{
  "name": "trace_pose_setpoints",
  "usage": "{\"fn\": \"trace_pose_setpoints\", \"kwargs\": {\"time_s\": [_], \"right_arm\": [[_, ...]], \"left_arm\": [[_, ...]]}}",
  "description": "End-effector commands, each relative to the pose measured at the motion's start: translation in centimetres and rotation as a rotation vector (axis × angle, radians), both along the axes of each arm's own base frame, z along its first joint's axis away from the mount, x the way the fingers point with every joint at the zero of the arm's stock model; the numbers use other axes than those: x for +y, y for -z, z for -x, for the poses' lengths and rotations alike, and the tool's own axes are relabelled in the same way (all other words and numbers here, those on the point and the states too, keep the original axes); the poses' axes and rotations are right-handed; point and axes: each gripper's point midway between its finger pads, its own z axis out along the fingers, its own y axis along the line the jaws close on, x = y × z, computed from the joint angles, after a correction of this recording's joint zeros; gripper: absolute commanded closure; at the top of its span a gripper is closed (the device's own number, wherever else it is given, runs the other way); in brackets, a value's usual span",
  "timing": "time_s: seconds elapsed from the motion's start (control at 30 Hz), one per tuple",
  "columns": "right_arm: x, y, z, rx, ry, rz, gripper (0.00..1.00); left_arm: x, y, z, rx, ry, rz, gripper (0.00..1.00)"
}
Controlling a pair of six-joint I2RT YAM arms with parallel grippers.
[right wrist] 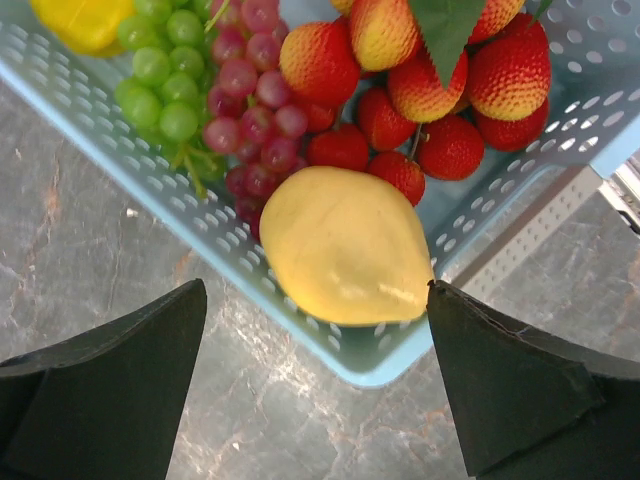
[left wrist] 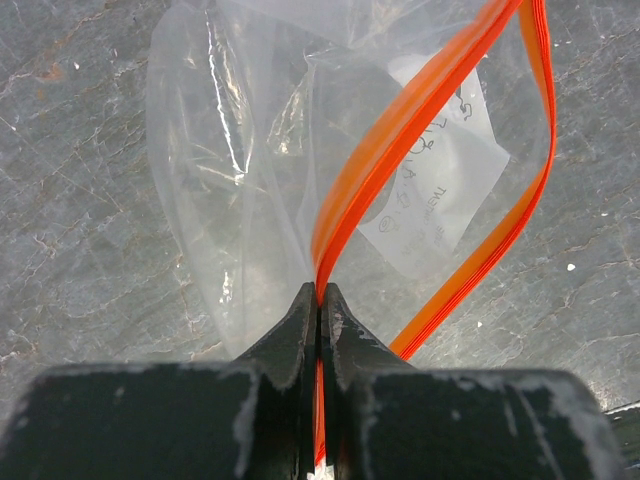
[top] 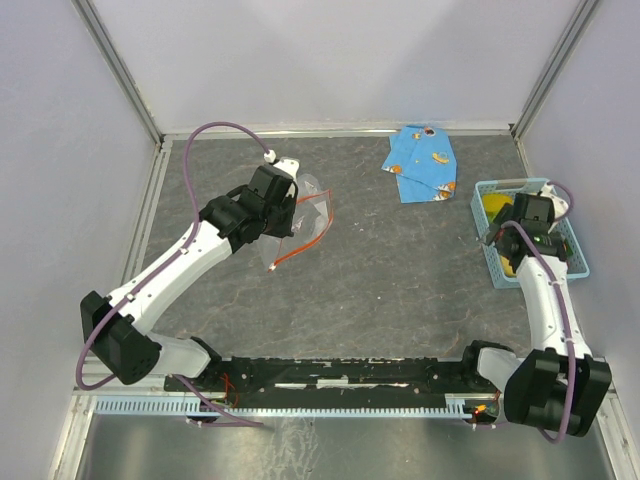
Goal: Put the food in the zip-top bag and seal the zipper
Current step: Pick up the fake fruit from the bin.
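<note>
Left hand (left wrist: 320, 300) is clamped shut on the zipper (left wrist: 400, 130), pinching one orange strip right at the fingertips. The bag (left wrist: 250, 150) hangs crinkled above the surface (top: 400, 270), over on the left, with its mouth gaping: the two orange strips bow well apart.

Right hand (right wrist: 316, 300) is spread wide and holding nothing. It hovers over a corner of the basket (right wrist: 90, 100) on the right side, one finger on either side of the yellow fruit (right wrist: 345, 245). All the food is in that basket: strawberries (right wrist: 450, 145) just behind the yellow fruit, green and purple grapes (right wrist: 200, 90) beside them, lemon (right wrist: 85, 20) in the corner. A folded cloth (top: 422, 165) lies near the back wall.
</note>
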Motion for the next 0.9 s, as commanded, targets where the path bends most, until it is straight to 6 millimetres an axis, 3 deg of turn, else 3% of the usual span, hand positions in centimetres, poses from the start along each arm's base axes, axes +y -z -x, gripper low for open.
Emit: {"fn": "trace_pose_setpoints", "kwargs": {"time_s": [0.0, 0.2, 0.47, 0.63, 0.87], "right_arm": [[-1.4, 0.4, -2.2, -0.095, 0.036, -0.075, 0.01], [-3.1, 3.0, -1.9, -0.081, 0.087, -0.138, 0.01], [-0.4, 5.9, -2.5, -0.043, -0.022, -0.297, 0.01], [1.8, 6.4, -3.1, -0.064, -0.093, -0.398, 0.01], [0.7, 6.3, -3.4, -0.085, -0.050, -0.357, 0.01]], "left_arm": [[-0.6, -1.3, -0.6, -0.049, 0.052, 0.028, 0.97], [-0.8, -0.4, -0.8, -0.030, 0.055, 0.018, 0.97], [-1.0, 0.4, -1.0, -0.004, 0.057, 0.010, 0.97], [-0.9, 0.5, -1.1, -0.002, 0.054, 0.008, 0.97], [-0.8, 0.3, -1.1, -0.008, 0.051, 0.013, 0.97]]}}
